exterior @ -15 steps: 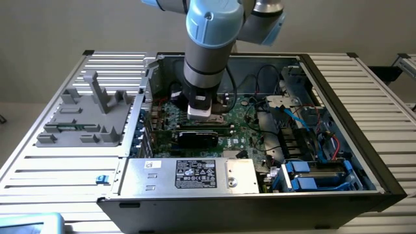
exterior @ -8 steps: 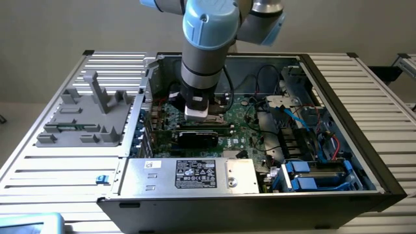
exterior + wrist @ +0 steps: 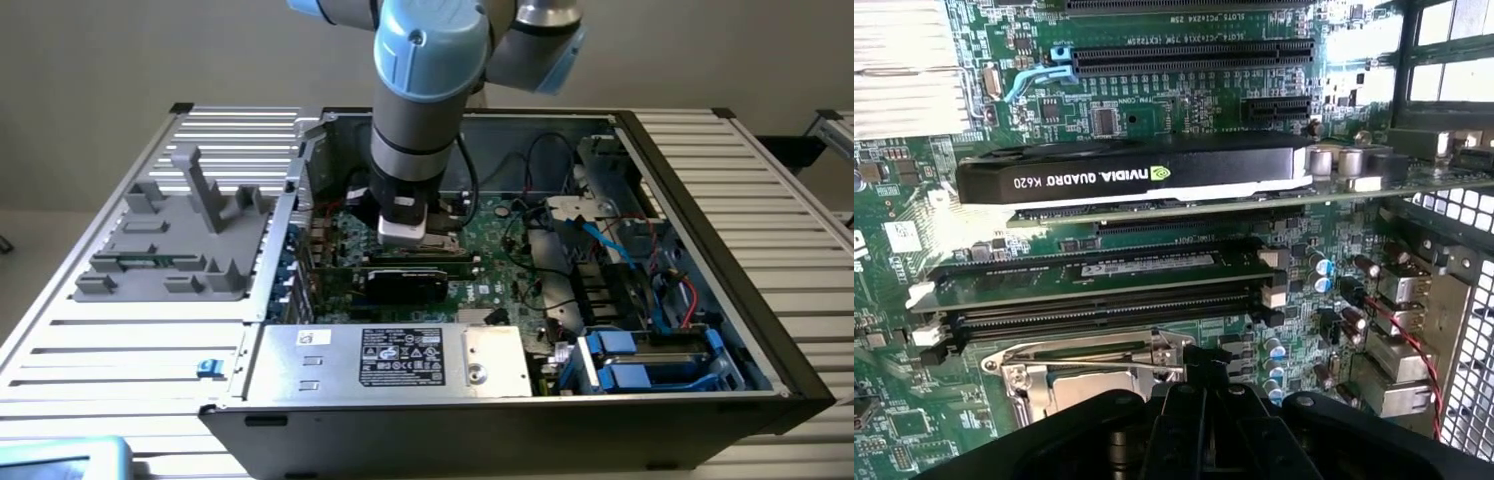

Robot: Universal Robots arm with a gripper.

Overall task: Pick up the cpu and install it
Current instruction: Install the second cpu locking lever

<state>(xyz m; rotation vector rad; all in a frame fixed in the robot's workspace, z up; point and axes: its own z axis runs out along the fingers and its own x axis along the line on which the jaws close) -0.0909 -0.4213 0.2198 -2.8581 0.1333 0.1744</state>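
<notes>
Cpu posn cannot be told; nothing is being clearly seen between the jaws. Gripper (image 3: 1194, 392) is being held fully closed, fingertips poised just above the socket frame (image 3: 1069, 365) on the mobo (image 3: 914, 420). Beyond it, memory slots (image 3: 1104, 300) and gfx card (image 3: 1134, 175) are lying lengthwise, parallel to the socket's far edge.

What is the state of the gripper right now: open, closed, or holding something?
Gripper: closed, low over the metal socket frame on the green board; it holds nothing between its fingers.
</notes>
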